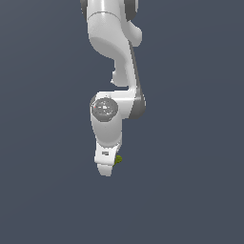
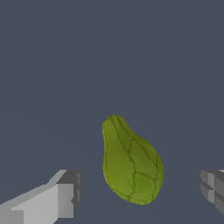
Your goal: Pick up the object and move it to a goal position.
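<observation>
The object is a small olive-green, pear-shaped blob with a veined, mottled skin. In the wrist view the object (image 2: 131,164) lies on the dark grey ground between my two fingers, apart from both. One grey-white finger (image 2: 61,199) stands on one side and the other finger (image 2: 214,190) at the frame's edge. My gripper (image 2: 140,194) is open and empty. In the exterior view the white arm hangs down from above, and the gripper (image 1: 106,167) hides most of the object (image 1: 118,159); only a green sliver shows at its right side.
A plain dark grey surface (image 1: 190,190) fills both views. No other objects, containers or edges show.
</observation>
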Available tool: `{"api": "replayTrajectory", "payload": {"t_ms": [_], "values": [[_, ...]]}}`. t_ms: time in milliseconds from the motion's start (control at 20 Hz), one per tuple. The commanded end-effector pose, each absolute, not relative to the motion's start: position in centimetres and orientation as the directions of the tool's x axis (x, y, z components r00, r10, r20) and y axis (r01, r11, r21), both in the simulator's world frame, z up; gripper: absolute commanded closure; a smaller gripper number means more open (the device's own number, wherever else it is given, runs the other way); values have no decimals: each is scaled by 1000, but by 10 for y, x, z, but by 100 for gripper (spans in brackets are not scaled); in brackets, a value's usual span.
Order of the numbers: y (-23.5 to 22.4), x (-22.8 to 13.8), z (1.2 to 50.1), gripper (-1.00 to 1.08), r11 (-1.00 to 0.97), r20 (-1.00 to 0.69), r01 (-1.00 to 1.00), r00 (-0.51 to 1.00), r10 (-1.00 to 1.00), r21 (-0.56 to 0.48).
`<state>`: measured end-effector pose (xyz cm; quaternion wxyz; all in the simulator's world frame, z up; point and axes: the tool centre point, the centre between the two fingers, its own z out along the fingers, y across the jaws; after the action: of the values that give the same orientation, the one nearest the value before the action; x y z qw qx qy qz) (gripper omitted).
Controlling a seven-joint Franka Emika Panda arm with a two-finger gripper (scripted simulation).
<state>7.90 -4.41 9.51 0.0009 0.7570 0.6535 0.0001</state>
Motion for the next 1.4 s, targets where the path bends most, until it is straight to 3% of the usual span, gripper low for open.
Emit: {"api": "replayTrajectory", "payload": {"t_ms": [0,500,1250,1300,1350], "values": [[-46,80,93,-92,-120,0,993,120,993,1],[-48,80,87,-92,-103,0,995,103,995,0],[-48,80,41,-92,-98,0,995,98,995,0],[-48,80,41,108,-98,0,995,98,995,0],[-48,80,41,108,-98,0,995,98,995,0]]}}
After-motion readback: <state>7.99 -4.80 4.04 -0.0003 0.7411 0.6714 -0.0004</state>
